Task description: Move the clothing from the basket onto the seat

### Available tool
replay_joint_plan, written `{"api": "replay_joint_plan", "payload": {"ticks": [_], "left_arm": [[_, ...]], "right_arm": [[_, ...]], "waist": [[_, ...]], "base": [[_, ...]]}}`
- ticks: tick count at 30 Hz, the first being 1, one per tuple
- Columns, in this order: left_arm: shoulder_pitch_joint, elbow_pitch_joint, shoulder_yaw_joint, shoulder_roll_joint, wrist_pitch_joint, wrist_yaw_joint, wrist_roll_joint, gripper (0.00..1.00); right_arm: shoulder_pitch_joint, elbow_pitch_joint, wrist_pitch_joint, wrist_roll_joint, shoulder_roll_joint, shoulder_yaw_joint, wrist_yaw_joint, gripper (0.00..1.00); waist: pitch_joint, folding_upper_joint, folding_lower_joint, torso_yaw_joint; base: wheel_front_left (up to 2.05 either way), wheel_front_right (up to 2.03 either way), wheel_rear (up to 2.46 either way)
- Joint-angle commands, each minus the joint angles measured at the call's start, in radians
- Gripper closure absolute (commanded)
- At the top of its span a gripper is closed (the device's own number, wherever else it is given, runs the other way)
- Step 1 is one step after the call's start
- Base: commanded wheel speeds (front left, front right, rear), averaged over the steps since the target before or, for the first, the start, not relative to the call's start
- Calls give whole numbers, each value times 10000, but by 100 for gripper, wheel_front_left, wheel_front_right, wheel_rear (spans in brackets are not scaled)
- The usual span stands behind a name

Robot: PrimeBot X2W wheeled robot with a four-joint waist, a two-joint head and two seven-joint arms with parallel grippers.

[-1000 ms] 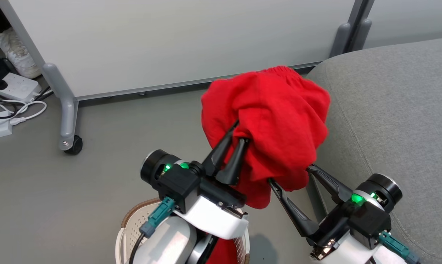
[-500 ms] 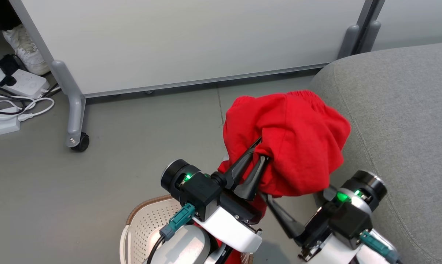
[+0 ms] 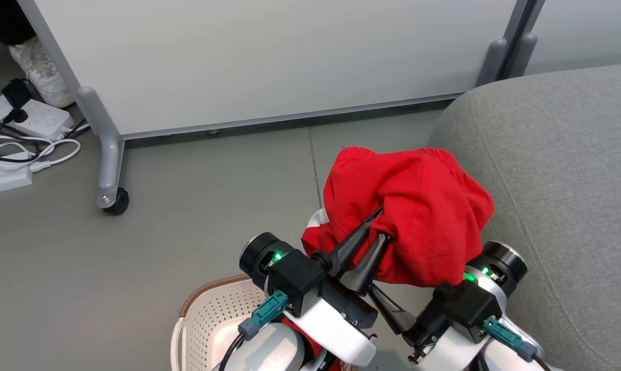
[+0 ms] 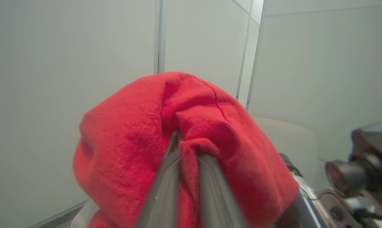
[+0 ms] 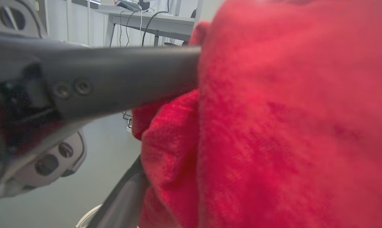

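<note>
The left arm rises from the bottom edge of the head view with its wrist tilted toward 1 o'clock. The left claw (image 3: 380, 226) is pinched almost closed on a fold of the clothing (image 3: 418, 206). In the left wrist view its two fingers (image 4: 165, 190) press close together with red cloth caught between them. The bundle hangs off the floor (image 3: 197, 226), draped over the fingertips, with an elastic waistband along its 12 o'clock edge and a small white patch at 9 o'clock.

The right arm comes in from 5 o'clock, angled toward 11 o'clock, beneath the bundle. The right claw (image 3: 416, 281) stands spread wide and clamps nothing. One dark finger (image 3: 387, 309) shows below the cloth; the other is covered by it, so whether the cloth rests on that finger cannot be told.

The basket (image 3: 207, 317) sits on the floor at 7 o'clock from the bundle, partly behind the left forearm. The seat (image 3: 573, 180) lies at 3 o'clock. Its rounded edge runs just beside the bundle's right side, and its broad grey top stretches on toward 3 o'clock. Toward 9 and 10 o'clock, grey floor runs to a partition (image 3: 264, 62) and its leg with a caster (image 3: 117, 201).
</note>
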Motion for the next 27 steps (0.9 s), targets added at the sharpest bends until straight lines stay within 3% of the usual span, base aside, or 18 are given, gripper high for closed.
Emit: {"api": "replay_joint_plan", "payload": {"ticks": [1, 4, 5, 6, 26, 27], "left_arm": [[-168, 13, -22, 29, -4, -32, -89, 100], [-181, 51, -94, 28, -4, -31, -121, 100], [-177, 75, -105, 31, -4, -28, -127, 100], [-175, 87, -108, 29, -4, -23, -132, 100], [343, 816, 351, 40, 0, 142, 418, 100], [366, 846, 336, 38, 0, 105, 404, 87]], "right_arm": [[9, 188, -47, 123, 44, 3, 2, 0], [11, 461, -47, 364, 155, -90, 2, 0], [48, 522, -48, 526, 223, -175, 2, 67], [66, 513, -48, 723, 292, -258, 2, 100], [357, 116, -48, 2220, 619, -1131, 2, 100], [350, 98, -48, 2239, 636, -1158, 2, 100]], "waist": [[-15, -1, 0, 25], [-47, -1, 0, 74], [-56, -1, 0, 88], [-62, -1, 0, 100], [-210, -1, 0, -94], [-226, -1, 0, -105]], "base": [[0, 0, 0], [0, 0, 0], [0, 0, 0], [0, 0, 0], [0, 0, 0], [0, 0, 0]]}}
